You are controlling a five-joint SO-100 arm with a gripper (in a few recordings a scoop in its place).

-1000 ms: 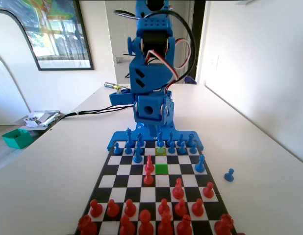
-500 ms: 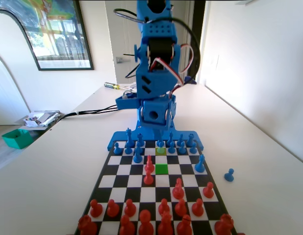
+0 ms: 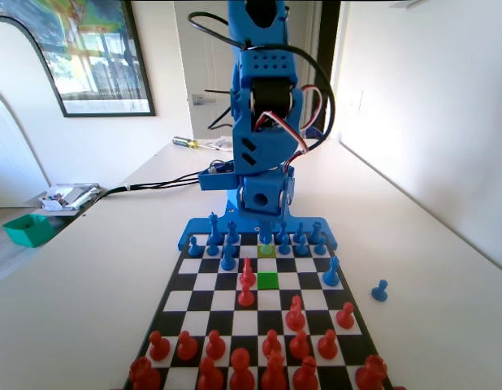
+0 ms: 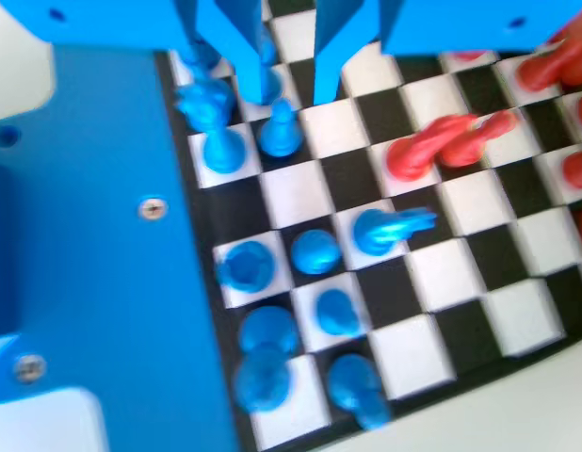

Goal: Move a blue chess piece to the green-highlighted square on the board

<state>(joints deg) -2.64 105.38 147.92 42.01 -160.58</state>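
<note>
A: Fixed view: where does the task's target lie?

B: The green-highlighted square (image 3: pixel 268 280) sits on the board (image 3: pixel 204 280) just right of centre, bare of any piece. Directly at its 12 o'clock lies a duller yellow-green square (image 3: pixel 266 250) among my blue back ranks. At its 9 o'clock stand two red pieces (image 3: pixel 247 283), one behind the other.

A: And the blue chess piece?

B: One blue pawn (image 3: pixel 380 290) stands off the board on the white bench (image 3: pixel 88 292), at the green square's 3 o'clock, well apart from it. The other blue pawns (image 3: pixel 227 257) remain in rows at the board's far end, below my arm (image 3: pixel 263 122).

A: Wrist view: state of the end effector?

B: My end effector (image 4: pixel 289 52) hangs from the top edge with its jaws parted, a narrow gap between them and nothing held. A small blue pawn (image 4: pixel 280 132) stands at its 6 o'clock, just beneath the jaw tips. Blurred red pieces (image 4: pixel 446 143) lie at its 4 o'clock.
</note>
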